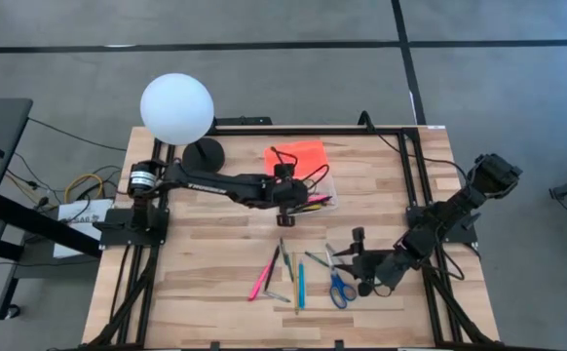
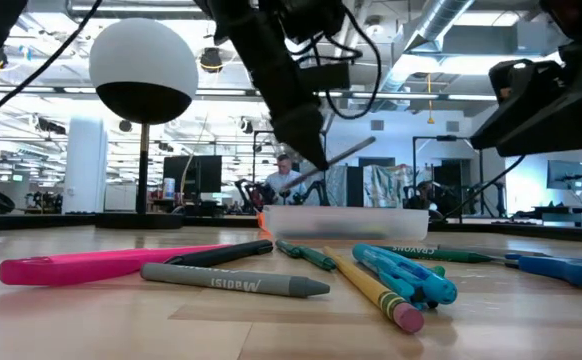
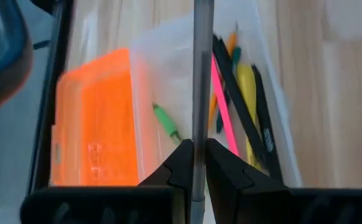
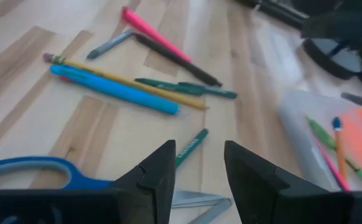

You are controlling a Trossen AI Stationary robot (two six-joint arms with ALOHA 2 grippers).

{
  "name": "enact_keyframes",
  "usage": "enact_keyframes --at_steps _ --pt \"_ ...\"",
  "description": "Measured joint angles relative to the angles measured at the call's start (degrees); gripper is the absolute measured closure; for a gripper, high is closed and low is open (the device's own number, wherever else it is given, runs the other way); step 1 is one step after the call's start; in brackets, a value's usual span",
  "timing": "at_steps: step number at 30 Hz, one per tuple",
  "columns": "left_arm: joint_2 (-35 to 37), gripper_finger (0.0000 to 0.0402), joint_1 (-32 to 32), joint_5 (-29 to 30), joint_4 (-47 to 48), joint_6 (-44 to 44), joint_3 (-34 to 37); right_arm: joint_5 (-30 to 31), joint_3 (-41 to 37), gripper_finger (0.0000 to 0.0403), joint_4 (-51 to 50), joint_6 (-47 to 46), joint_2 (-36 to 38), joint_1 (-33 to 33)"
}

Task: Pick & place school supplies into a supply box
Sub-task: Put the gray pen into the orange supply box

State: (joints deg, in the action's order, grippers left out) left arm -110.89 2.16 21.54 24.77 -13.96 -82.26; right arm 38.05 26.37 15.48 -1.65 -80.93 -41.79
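The clear supply box (image 1: pixel 310 201) sits open at the table's middle and holds several pens (image 3: pixel 243 99). Its orange lid (image 1: pixel 296 156) lies folded back on the far side. My left gripper (image 1: pixel 285 193) hovers over the box, shut on a grey pen (image 3: pixel 201 81). More pens, a pencil and markers (image 1: pixel 285 273) lie loose on the near part of the table. Blue-handled scissors (image 1: pixel 340 288) lie to their right. My right gripper (image 4: pixel 198 167) is open, low over the scissors' blades (image 4: pixel 193 200) and a green pen (image 4: pixel 191 144), touching neither. My left gripper pinches the grey pen (image 3: pixel 199 134) between its two fingers, which come from above, slanting down. The pen is lifted clear above the open box. It is tilted, and its long free part (image 2: pixel 349 152) sticks out past the fingers.
A white globe lamp (image 1: pixel 176 107) on a black base (image 1: pixel 204 154) stands at the far left of the table, next to the left arm. Black frame rails (image 1: pixel 415 185) run along the table's sides. Bare wood lies at the near left (image 1: pixel 186 283).
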Motion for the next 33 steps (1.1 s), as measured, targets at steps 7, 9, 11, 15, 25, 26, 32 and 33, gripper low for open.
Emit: enact_keyframes --at_steps 7,9,11,15,25,26,32,33 --pt "-1.13 0.0379 1.61 -2.01 -2.78 -5.18 -0.01 2.58 0.00 0.0273 0.27 -1.83 0.00 -0.31" --pt "-1.88 0.0379 2.10 -2.89 -2.96 -6.30 -0.05 2.61 0.00 0.0273 0.30 -2.38 0.00 -0.30" --pt "-2.37 0.0379 2.63 -3.17 -2.19 -6.51 0.07 2.59 0.00 0.0273 0.39 -2.45 0.00 -0.18" --pt "-2.97 0.0379 3.25 -3.32 -2.32 -7.04 0.03 2.59 0.00 0.0273 0.30 -2.54 0.00 -0.12" --pt "-4.48 0.0377 3.60 -1.66 -1.79 -11.36 -0.02 2.57 0.00 0.0273 -0.04 -2.90 0.00 -0.12" --pt "-4.73 0.0374 3.64 -1.09 -1.91 -11.61 -0.04 2.55 0.00 0.0273 -0.13 -2.91 0.00 -0.12" --pt "-6.56 0.0338 3.98 -0.20 -1.95 -12.46 -0.10 2.51 0.00 0.0273 -0.17 -2.91 0.00 -0.12" --pt "-6.58 0.0330 4.10 0.16 -1.25 -12.26 -0.08 2.52 0.00 0.0273 -0.15 -2.93 0.00 -0.12"
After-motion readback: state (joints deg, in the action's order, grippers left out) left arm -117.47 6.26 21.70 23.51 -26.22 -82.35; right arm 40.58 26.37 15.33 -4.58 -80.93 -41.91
